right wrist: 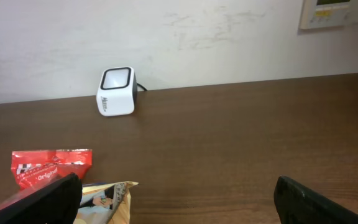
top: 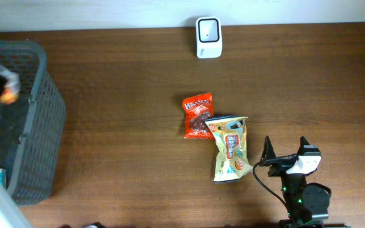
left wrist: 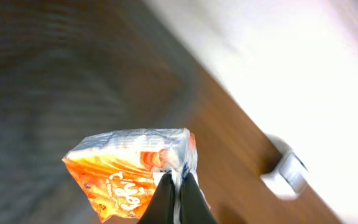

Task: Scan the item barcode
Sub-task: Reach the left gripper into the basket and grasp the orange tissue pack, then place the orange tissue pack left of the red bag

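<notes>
Left tool [left wrist: 178, 182] pinched shut on orange foil snack packet [left wrist: 126, 177], above grey plastic basket [top: 46, 126]. Right tool [top: 286, 147] spread wide, empty, beside yellow snack bag [top: 230, 152] on brown wooden table [top: 119, 95]. White cube scanner [top: 208, 37] at far edge.

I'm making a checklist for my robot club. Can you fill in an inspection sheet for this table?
Surface: brown wood table.
Job's things: white scanner at back edge; orange bag lifted; red bag and yellow bag touching, mid-table.
Job's basket: grey, left side.
Grippers: left gripper shut on orange bag; right gripper open, holding nothing.
Cables: black cable by right arm.
Surroundings: white wall.
</notes>
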{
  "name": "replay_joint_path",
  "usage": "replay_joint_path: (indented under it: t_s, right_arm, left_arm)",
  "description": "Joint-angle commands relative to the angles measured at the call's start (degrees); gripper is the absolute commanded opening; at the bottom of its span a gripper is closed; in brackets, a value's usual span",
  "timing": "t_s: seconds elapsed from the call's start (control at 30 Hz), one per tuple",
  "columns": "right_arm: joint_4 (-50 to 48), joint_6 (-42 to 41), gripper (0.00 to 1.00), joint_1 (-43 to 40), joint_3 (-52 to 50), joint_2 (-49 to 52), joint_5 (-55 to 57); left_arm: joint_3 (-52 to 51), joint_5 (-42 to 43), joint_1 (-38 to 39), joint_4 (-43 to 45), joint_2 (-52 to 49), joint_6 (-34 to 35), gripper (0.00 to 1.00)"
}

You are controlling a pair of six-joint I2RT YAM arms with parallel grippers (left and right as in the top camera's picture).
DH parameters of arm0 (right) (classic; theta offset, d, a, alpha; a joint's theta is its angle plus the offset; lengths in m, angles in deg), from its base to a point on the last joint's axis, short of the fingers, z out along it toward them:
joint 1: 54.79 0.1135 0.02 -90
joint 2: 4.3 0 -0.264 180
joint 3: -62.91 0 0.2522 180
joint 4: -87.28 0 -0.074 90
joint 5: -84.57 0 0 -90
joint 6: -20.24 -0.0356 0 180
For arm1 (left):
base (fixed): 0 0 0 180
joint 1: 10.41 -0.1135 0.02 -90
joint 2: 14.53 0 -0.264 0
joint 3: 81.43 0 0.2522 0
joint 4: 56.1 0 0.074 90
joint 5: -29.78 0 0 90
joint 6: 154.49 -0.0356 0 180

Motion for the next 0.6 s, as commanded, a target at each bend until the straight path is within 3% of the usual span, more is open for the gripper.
replay_joint_path:
  t_s: [0.0,0.1,0.2,0.3,0.37,0.4,0.43,0.53,0.57]
  right_arm:
    - [0.2,-0.3,0.98,0.3,-0.5,-0.3,0.5]
    - [0.2,-0.3,0.98,0.3,-0.5,-0.3,0.5]
    - [0.2,-0.3,0.98,0.3,-0.5,-0.3,0.5]
    - [0.2,-0.3,0.98,0.3,-0.5,-0.3,0.5]
    - [0.2,-0.3,0.98,0.3,-0.5,-0.3,0.5]
    - [0.2,-0.3,0.99,0.3,-0.5,-0.3,0.5]
    - [0.2,-0.3,0.99,0.3,-0.5,-0.3,0.5]
    - [0.2,-0.3,0.99,0.3,-0.5,-0.3,0.5]
    - [0.2,-0.3,0.98,0.3,-0.5,-0.3,0.5]
  left_arm:
    - [-0.2,0.2,17.1,-0.1,0.3,-0.8,0.00]
    - [-3.9,-3.7,36.3,-0.1,-5.0,-0.7,0.00]
    - [-5.6,-5.9,47.9,0.8,-14.9,-0.7,0.00]
    - [-5.6,-5.8,53.3,3.8,-26.1,-0.7,0.00]
    - [-5.6,-5.9,55.0,4.7,-32.7,-0.7,0.05]
    - [-5.6,-5.9,55.1,4.6,-35.4,-0.8,0.27]
    - [-5.6,-5.8,55.1,4.6,-36.7,-0.8,0.56]
    - [-3.6,-5.8,54.4,3.6,-36.8,-4.9,0.64]
    - [2.3,-5.8,53.2,-1.2,-36.7,-6.8,0.65]
